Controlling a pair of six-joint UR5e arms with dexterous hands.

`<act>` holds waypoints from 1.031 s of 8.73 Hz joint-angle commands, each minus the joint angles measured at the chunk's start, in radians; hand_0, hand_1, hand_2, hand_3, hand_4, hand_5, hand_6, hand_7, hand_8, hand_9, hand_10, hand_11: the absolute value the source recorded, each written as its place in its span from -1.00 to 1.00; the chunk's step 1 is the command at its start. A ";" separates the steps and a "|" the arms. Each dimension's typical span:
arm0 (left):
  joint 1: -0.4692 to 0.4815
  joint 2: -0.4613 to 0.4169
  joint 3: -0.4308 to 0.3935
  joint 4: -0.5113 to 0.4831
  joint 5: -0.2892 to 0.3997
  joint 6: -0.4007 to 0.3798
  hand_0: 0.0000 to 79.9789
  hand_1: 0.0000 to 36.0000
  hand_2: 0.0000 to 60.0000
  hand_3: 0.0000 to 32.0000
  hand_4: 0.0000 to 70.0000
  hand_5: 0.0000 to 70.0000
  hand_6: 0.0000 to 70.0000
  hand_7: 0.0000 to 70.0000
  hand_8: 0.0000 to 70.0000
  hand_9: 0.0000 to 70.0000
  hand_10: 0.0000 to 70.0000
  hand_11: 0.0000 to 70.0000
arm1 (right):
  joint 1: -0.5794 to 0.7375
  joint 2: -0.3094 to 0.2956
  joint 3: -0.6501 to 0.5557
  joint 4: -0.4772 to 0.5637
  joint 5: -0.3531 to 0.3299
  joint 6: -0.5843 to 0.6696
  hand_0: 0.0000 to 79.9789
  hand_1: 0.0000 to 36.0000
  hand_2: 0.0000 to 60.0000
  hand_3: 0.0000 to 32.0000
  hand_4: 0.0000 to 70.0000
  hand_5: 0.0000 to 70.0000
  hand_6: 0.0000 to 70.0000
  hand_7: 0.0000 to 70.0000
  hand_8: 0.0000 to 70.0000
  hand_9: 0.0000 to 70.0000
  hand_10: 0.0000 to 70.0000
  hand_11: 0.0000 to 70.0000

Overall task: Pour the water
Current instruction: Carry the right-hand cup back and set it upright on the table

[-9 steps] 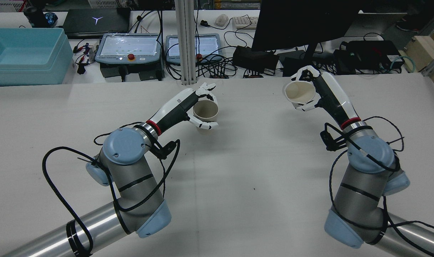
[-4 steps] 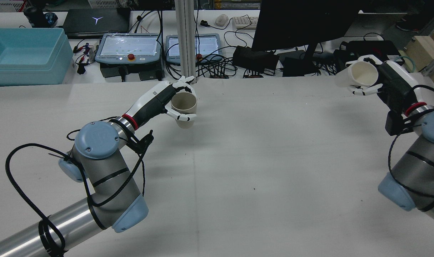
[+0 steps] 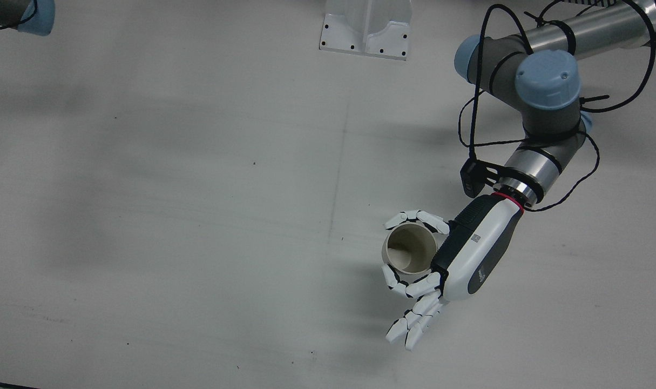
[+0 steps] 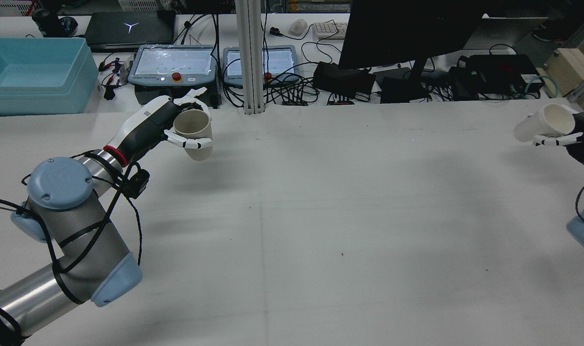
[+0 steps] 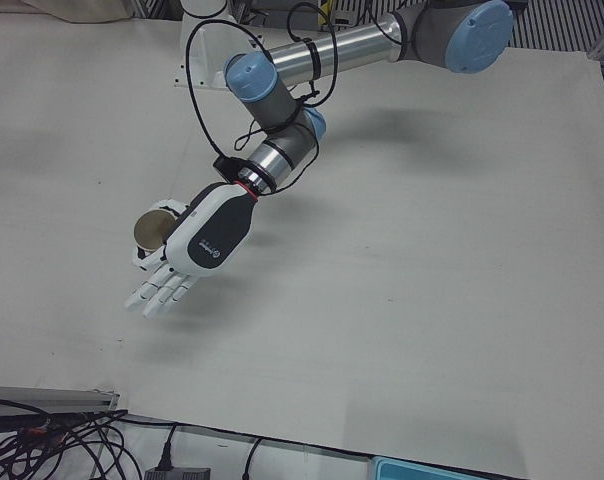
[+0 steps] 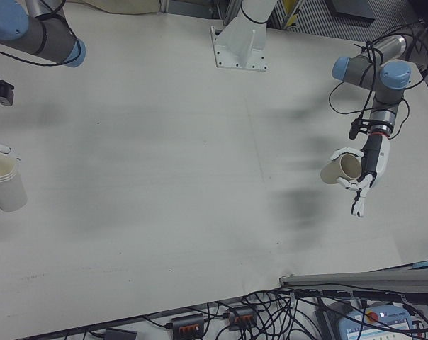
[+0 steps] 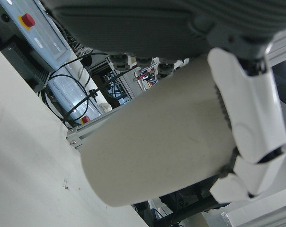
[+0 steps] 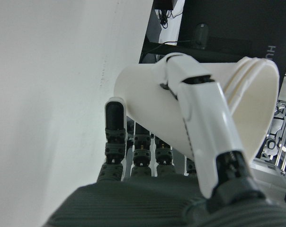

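Left hand (image 4: pixel 152 126): white segmented fingers on a dark grey ribbed palm, red ring at the wrist, clamped around the beige cup (image 4: pixel 193 134). Cup: smooth, matte, paper-like, tapered cylinder, rim up, held clear of the bench (image 4: pixel 320 230) at about 10 o'clock in the rear view. In the front view the same cup (image 3: pixel 410 248) shows its round open mouth; contents cannot be made out beyond a pale inner wall. Some fingers (image 3: pixel 414 324) of the left hand (image 3: pixel 471 256) stand straight and free of the cup.

Right hand (image 4: pixel 573 139): cut off by the frame edge at 3 o'clock in the rear view; only white fingertips and dark palm show. It is closed on the white cup (image 4: pixel 544 126), which lies tilted, mouth toward the arm. In the right hand view the white cup (image 8: pixel 214 94) shows stepped ridges near the rim; a finger (image 8: pixel 204 118) crosses its wall. In the right-front view the cup (image 6: pixel 5 182) sits at the frame's 9 o'clock edge, the hand almost wholly out of frame.

Bench: flat, pale grey-white, matte, with a faint seam down the middle.
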 commanded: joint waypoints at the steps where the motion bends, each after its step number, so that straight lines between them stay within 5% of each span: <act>1: -0.010 0.011 -0.001 0.002 0.000 -0.003 0.17 0.79 1.00 -1.00 -0.06 0.34 -0.79 -0.81 -0.95 -0.94 -0.93 -0.84 | 0.005 0.005 -0.228 0.088 -0.037 0.003 1.00 1.00 1.00 -1.00 -0.91 1.00 -0.43 -0.13 -0.45 -0.20 -0.13 0.38; 6: -0.010 0.013 0.002 0.002 0.000 -0.003 0.17 0.76 1.00 -1.00 -0.07 0.34 -0.78 -0.81 -0.94 -0.94 -0.93 -0.84 | -0.015 0.040 -0.434 0.225 -0.032 0.000 1.00 1.00 1.00 -1.00 -0.89 1.00 -0.40 -0.10 -0.44 -0.19 -0.13 0.39; 7: -0.010 0.013 0.002 0.002 0.000 -0.002 0.17 0.77 1.00 -1.00 -0.07 0.35 -0.78 -0.81 -0.94 -0.94 -0.93 -0.85 | -0.001 0.042 -0.433 0.228 -0.032 0.001 1.00 1.00 0.46 -1.00 -0.89 1.00 -0.44 -0.16 -0.48 -0.24 -0.21 0.28; 8: -0.012 0.011 -0.001 0.006 0.000 -0.003 0.18 0.75 1.00 -1.00 -0.07 0.35 -0.78 -0.81 -0.94 -0.94 -0.93 -0.85 | 0.017 0.040 -0.426 0.228 -0.032 0.003 1.00 1.00 -0.93 -1.00 -0.90 0.29 -0.70 -0.64 -0.78 -0.68 -0.53 -0.19; 9: -0.012 0.011 -0.004 0.011 0.000 -0.003 0.18 0.74 1.00 -1.00 -0.07 0.34 -0.78 -0.81 -0.95 -0.94 -0.93 -0.85 | 0.028 0.040 -0.420 0.228 -0.035 0.003 1.00 0.96 -1.00 -1.00 -0.95 -0.21 -0.87 -0.96 -0.94 -0.88 -0.72 -0.48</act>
